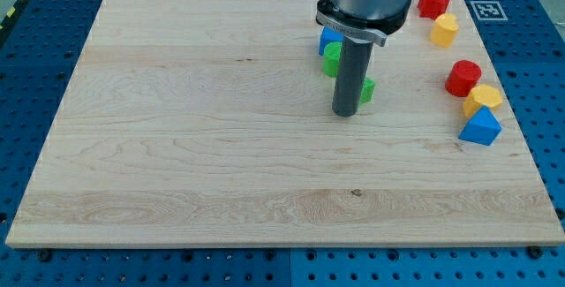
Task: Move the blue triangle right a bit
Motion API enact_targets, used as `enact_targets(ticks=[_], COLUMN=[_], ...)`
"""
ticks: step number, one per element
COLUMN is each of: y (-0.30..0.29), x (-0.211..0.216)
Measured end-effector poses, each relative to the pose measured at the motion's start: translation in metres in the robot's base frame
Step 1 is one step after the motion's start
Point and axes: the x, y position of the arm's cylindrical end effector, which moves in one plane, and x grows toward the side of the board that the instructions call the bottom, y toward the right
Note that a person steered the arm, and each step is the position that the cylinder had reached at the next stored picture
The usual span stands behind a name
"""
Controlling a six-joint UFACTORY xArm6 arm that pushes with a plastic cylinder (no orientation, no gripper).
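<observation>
The blue triangle (480, 127) lies near the board's right edge, just below a yellow block (483, 99) and a red round block (463, 77). My tip (345, 112) rests on the board in the upper middle, well to the left of the blue triangle. A green block (366, 90) touches the rod's right side. Another green block (332, 58) and a blue block (329, 39) sit behind the rod, partly hidden by it.
A red star-like block (433, 2) and a yellow block (444, 29) sit at the top right of the wooden board (177, 146). A marker tag (485, 9) lies beyond the board's top right corner.
</observation>
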Motion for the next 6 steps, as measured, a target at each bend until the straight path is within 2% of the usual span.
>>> enact_targets(ticks=[1,2,3,4,5,6], y=[0.006,0.057,0.146,0.255,0.268,0.247], x=[0.031,0.072,0.104,0.098,0.069,0.034])
